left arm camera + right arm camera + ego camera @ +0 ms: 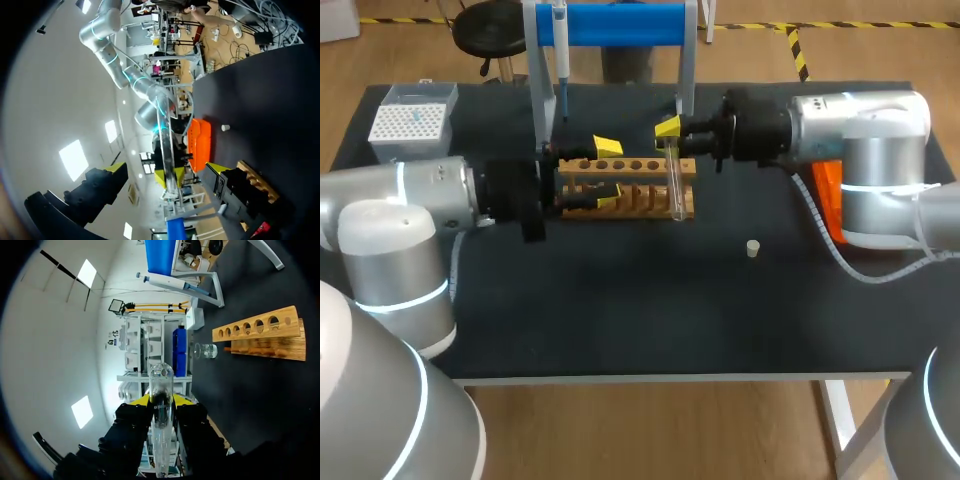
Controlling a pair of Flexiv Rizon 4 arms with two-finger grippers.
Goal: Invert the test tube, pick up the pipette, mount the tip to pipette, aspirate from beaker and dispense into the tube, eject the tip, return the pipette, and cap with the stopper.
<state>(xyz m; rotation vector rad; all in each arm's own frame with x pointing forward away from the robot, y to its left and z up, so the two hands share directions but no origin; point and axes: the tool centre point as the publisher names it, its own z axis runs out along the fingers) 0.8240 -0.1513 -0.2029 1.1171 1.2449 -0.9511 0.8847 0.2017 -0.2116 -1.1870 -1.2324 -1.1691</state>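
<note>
Black table (620,310), rack (640,200) mid-frame, left gripper (608,172) spread open at its left end, right gripper (668,128) clamped on the tube (675,185), stopper (752,248) sitting alone lower right.

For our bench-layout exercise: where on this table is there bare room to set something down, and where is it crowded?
Bare mat runs along the near edge, in front of the rack, broken only by the stopper. Crowded: around the rack, where the left gripper, the right gripper with the test tube and the pipette stand meet.
</note>
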